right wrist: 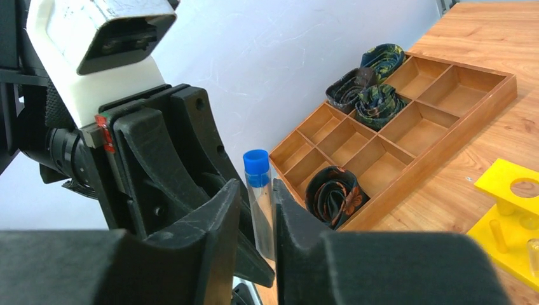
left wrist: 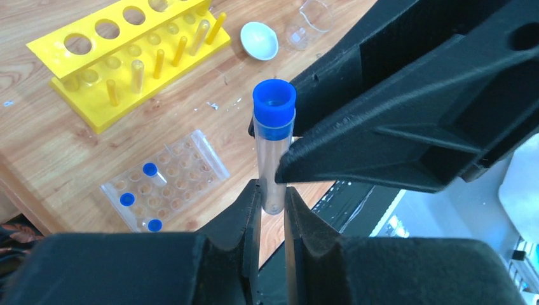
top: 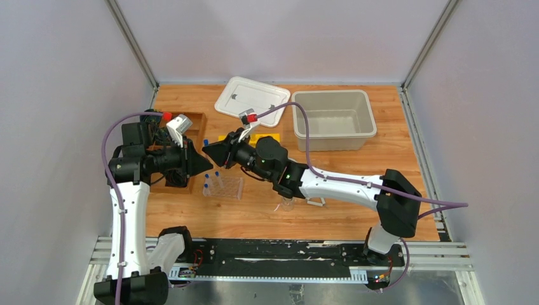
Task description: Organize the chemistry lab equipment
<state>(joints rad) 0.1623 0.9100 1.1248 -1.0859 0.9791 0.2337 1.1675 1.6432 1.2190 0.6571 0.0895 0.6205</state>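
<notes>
Left wrist view shows the tube point(left wrist: 274, 152) upright in the air, above the tabletop point(left wrist: 57, 159) and near the clear rack point(left wrist: 166, 182), passing between both arms. The left end effector point(left wrist: 272, 200) is clamped on the tube's bottom end. The right end effector point(right wrist: 257, 190) flanks the tube just under the blue cap point(left wrist: 274, 101). Its fingers point(right wrist: 219, 210) look to be touching the wall, but I cannot tell whether they grip or stand just apart.

The left hold is on the very tip, so if the right one lets go, the tube may pivot, slip and drop onto the rack or tabletop. If both grip and either arm moves, the tube could be twisted or cracked.

Top view hides part of the tube behind the two end effectors. The left end effector covers the tube's foot, and any contents are hard to make out.
</notes>
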